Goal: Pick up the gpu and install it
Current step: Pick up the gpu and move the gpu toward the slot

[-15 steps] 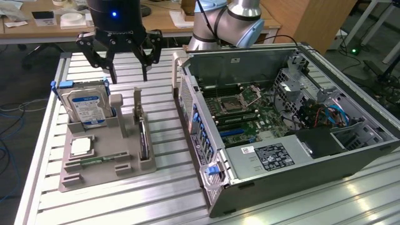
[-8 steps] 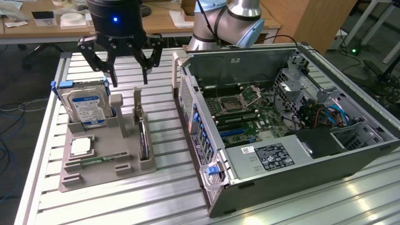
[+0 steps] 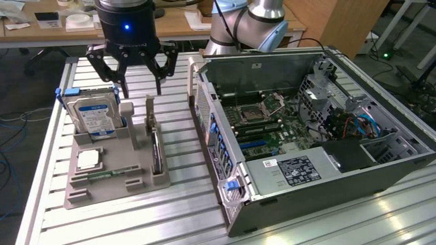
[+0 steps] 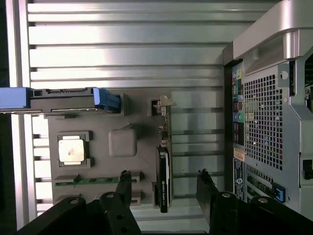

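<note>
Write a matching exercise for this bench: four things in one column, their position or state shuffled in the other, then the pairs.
Things
1. gpu
2. hard drive
3. processor chip
4. gripper

Position or state
A. lying flat in a square recess
B. standing on its thin edge in a slot of the grey holder
C. open, above the holder, holding nothing
D. upright at the holder's back end, blue-white label showing

Pairs: 1-B, 2-D, 3-A, 4-C
</note>
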